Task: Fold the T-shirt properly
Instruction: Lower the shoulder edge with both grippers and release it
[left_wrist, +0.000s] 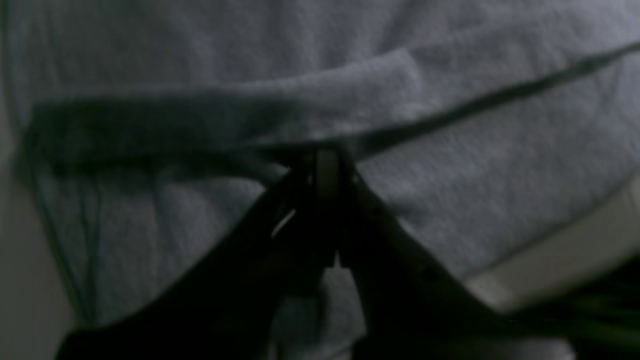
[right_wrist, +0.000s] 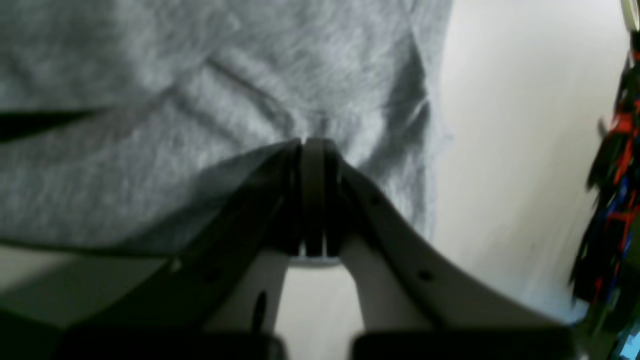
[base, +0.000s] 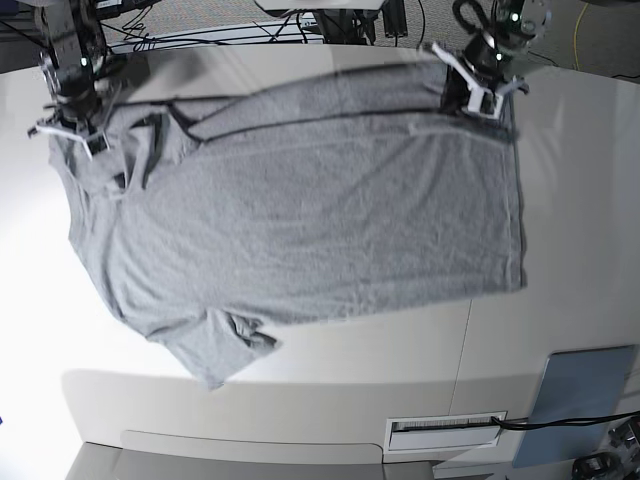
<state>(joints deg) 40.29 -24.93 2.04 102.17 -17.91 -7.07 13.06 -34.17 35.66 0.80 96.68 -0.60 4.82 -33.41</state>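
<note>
The shirt (base: 300, 200) is spread, plain grey side up, across the white table (base: 560, 220), with its length running side to side in the base view. One short sleeve (base: 215, 345) is seen on the shirt's near edge, towards the left. The far edge of the shirt is lifted off the table at two points. The left gripper (base: 480, 95) is clamped shut on the shirt's far right corner, cloth pinched between its closed jaws. The right gripper (base: 78, 128) is clamped shut on the shirt's far left corner, where the cloth is bunched and creased. Cables (base: 250, 30) are seen beyond the shirt's far edge.
</note>
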